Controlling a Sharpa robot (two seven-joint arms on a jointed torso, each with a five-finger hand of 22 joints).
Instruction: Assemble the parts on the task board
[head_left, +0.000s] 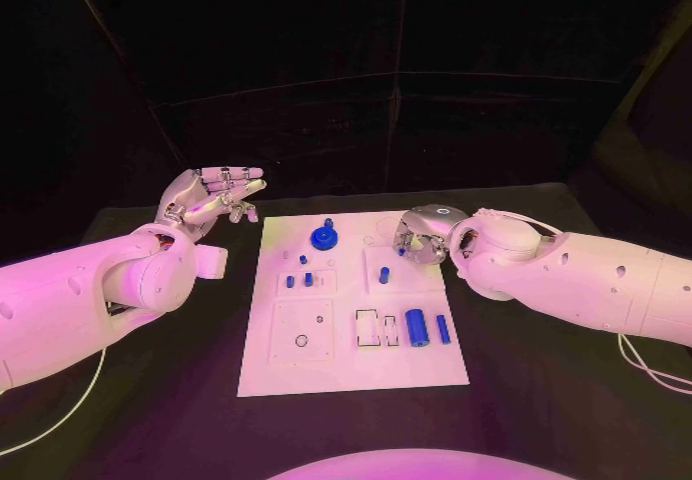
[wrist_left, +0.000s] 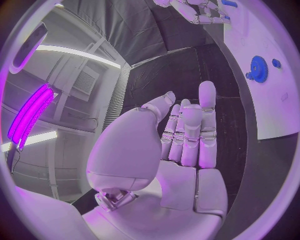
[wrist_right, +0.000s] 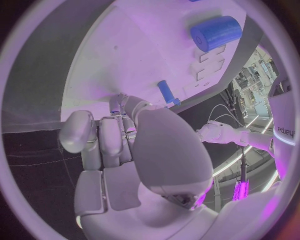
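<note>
Black bench across the lower frame, carrying the white task board at centre. Left hand at upper left, raised clear of the board's edge, fingers extended close together, holding nothing. Right hand at upper centre, lowered over the board's top right corner, fingers curled downward; impossible to tell whether anything is pinched. Blue gear near the board's top edge; large blue cylinder and slimmer blue pin at lower right; small blue peg just below the right hand. Best approached slowly: fingertips centred over one peg, lifted straight, kept upright before seating.
</note>
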